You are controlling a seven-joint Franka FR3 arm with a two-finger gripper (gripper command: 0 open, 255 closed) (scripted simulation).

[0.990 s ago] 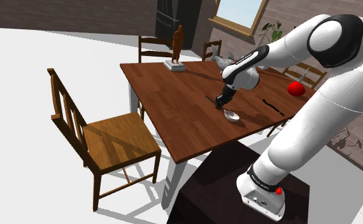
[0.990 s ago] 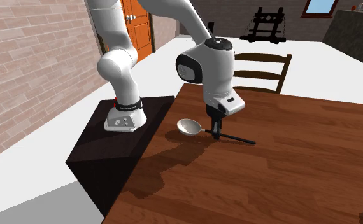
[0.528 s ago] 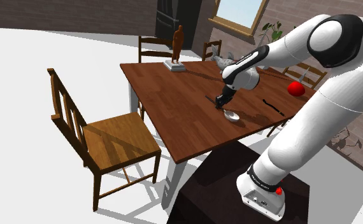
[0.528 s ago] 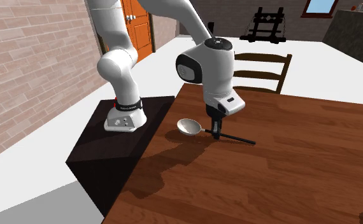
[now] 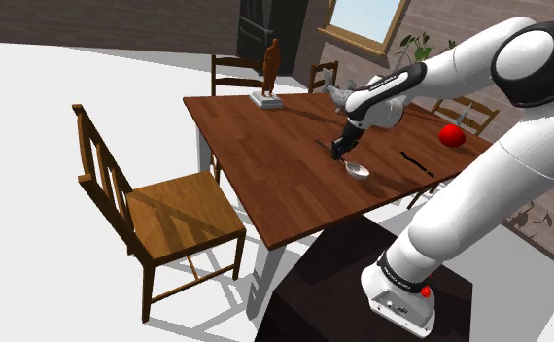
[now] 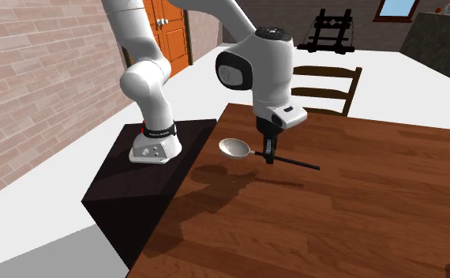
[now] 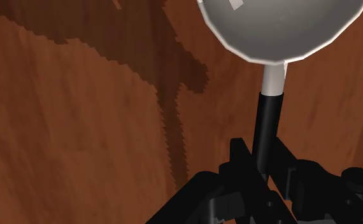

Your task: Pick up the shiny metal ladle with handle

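The ladle point(image 6: 233, 148) has a shiny silver bowl and a thin black handle point(image 6: 298, 163). It hangs level a little above the brown wooden table point(image 6: 358, 213), near the edge by the stand, and casts a shadow below. My gripper point(image 6: 269, 150) is shut on the handle just behind the bowl. In the shoulder view the gripper point(image 5: 340, 153) holds the ladle point(image 5: 360, 171) over the table's near right part. The wrist view shows the bowl point(image 7: 282, 25) ahead of the gripper point(image 7: 261, 162), with the black handle point(image 7: 267, 124) clasped between the fingers point(image 7: 239, 158).
On the table stand a brown statuette point(image 5: 270, 73) on a pale base at the far side, a red object point(image 5: 451, 136) and a thin black item point(image 5: 418, 163) to the right. A wooden chair point(image 5: 158, 214) stands at the shoulder view's left; more chairs stand behind.
The gripper has risen with the ladle, which was lying on the table and now hangs above it. The arm's wrist and elbow have moved up too.
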